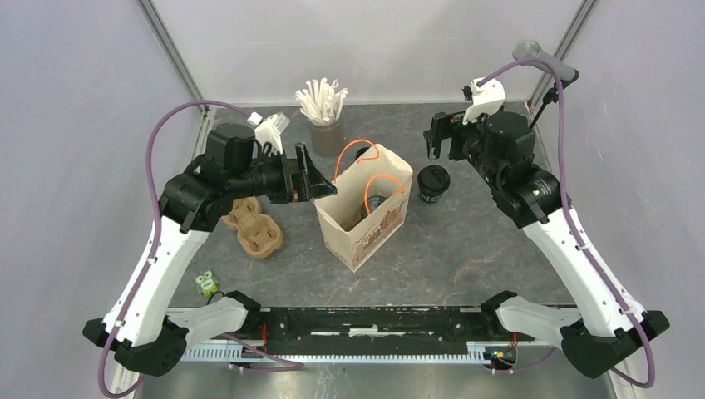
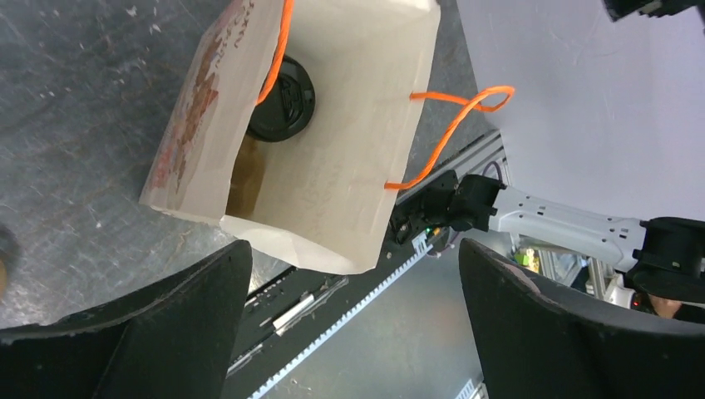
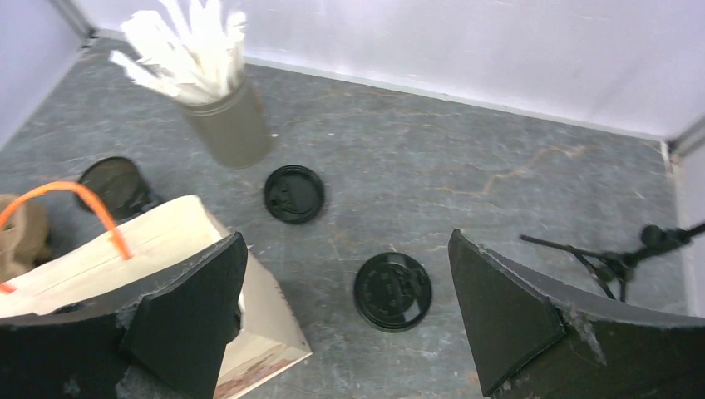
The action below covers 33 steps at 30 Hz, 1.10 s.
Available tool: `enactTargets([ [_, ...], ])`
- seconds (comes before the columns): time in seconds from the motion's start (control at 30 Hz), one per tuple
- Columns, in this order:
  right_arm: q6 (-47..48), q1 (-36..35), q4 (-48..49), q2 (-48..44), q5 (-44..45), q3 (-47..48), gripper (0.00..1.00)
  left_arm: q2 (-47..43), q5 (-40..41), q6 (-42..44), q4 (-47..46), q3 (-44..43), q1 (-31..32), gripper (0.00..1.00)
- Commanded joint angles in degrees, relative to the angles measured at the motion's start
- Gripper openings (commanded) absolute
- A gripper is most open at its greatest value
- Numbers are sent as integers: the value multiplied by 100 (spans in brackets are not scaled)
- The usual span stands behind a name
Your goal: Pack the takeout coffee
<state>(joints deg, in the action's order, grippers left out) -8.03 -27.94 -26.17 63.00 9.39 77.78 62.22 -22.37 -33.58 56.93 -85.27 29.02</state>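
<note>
Left to right: the left fingers (image 1: 312, 176), spread wide and holding nothing, hover at the left rim of the open paper bag (image 1: 366, 218). Inside it, 1 lidded black cup (image 2: 283, 98) stands upright on the bag's floor. Right of the bag and apart from it, a 2nd lidded cup (image 1: 433, 183) stands upright on the bench (image 1: 465, 258). The right fingers (image 1: 441, 143), also wide and empty, hang just beyond it, so the right arm is plainly the nearer. In the right wrist view it sits low between the 2 fingers, long axis vertical. A loose black lid lies near the straw holder (image 3: 229, 125). The next grasp likely needs a long drop onto the near cup.
</note>
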Motion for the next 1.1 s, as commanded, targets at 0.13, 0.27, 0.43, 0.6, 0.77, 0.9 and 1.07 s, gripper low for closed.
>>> enactTargets([
  [0.13, -26, 132, -593, 375, 1785, 167, 98, -290, 554, 533, 77, -477, 21, 100],
  [0.27, -152, 349, -1266, 684, 1844, 134, 98, -575, 640, 464, 137, -294, 21, 100],
  [0.43, -6, 609, -1171, 768, 1810, -70, 98, -606, 1041, 720, 761, -631, 17, 100],
  [0.6, 438, 1023, -766, 1103, 1661, -205, 98, -676, 1778, 1056, 1071, -874, 21, 100],
  [0.77, 710, 1269, -478, 1351, 1465, -526, 98, -702, 2356, 784, 1290, -670, 17, 100],
  [0.9, 932, 1385, -281, 1401, 1085, -771, 98, -844, 2082, 469, 946, -281, 22, 100],
  [1.07, 637, 1424, -269, 1754, 292, -465, 93, -653, 2464, 370, 1237, -240, 12, 100],
])
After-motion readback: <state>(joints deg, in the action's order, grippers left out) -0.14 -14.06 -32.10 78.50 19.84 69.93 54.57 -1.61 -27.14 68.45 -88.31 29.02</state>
